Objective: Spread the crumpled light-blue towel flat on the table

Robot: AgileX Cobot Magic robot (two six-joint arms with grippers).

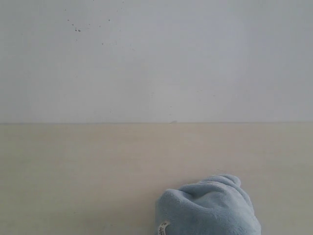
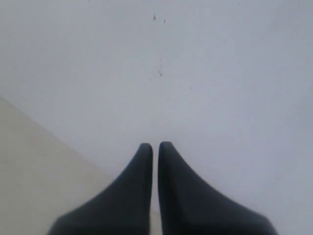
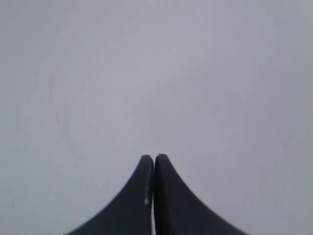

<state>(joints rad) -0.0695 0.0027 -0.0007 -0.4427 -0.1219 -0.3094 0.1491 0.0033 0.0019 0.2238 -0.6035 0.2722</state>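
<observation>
Two jaw pairs pressed together, empty: left gripper [image 2: 155, 147], right gripper [image 3: 154, 157], apparently facing wall [image 3: 156, 73]. We note the towel [image 1: 208, 208] bunched at the table's [image 1: 73, 171] near edge, right of middle. Unstarted; next, descend, open, pinch it.

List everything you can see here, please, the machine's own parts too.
towel: one, light blue, crumpled on the table, bottom of the exterior view, right of centre.
care label: one, white, on the towel's left side.
table: one, pale beige, under the towel.
wall: one, white, dark-specked, behind the table.
left pincer: one, black, shut, empty, facing the wall.
right pincer: one, black, shut, empty, facing the wall.
</observation>
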